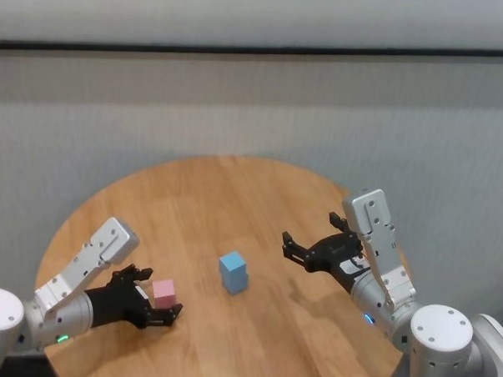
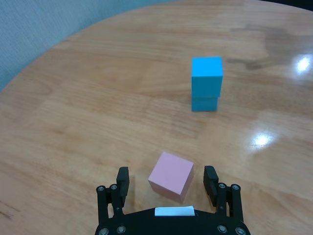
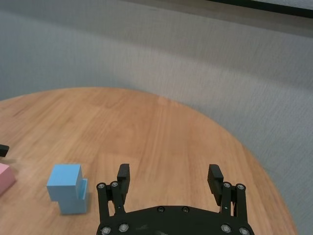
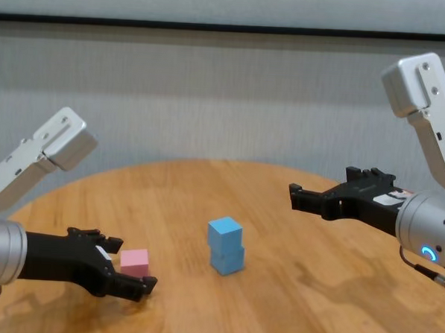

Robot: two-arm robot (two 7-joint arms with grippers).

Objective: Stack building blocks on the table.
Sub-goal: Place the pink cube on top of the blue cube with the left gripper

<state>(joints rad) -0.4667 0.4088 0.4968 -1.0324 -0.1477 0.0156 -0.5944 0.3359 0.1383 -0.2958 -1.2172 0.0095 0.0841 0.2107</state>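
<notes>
Two light blue building blocks (image 1: 233, 272) stand stacked near the middle of the table (image 1: 218, 195), the upper one (image 2: 207, 73) turned slightly on the lower one (image 2: 204, 102). The pink block (image 1: 164, 291) rests on the table to the robot's left of the stack. My left gripper (image 1: 159, 294) is low and open, one finger on each side of the pink block (image 2: 171, 176), with gaps showing on both sides. My right gripper (image 1: 310, 233) hovers open and empty above the table, to the right of the stack (image 4: 226, 245).
The round table's edge (image 3: 254, 161) curves close behind the right gripper. A grey wall (image 1: 255, 113) stands behind the table. Bare wood lies between the pink block and the blue stack (image 3: 68, 191).
</notes>
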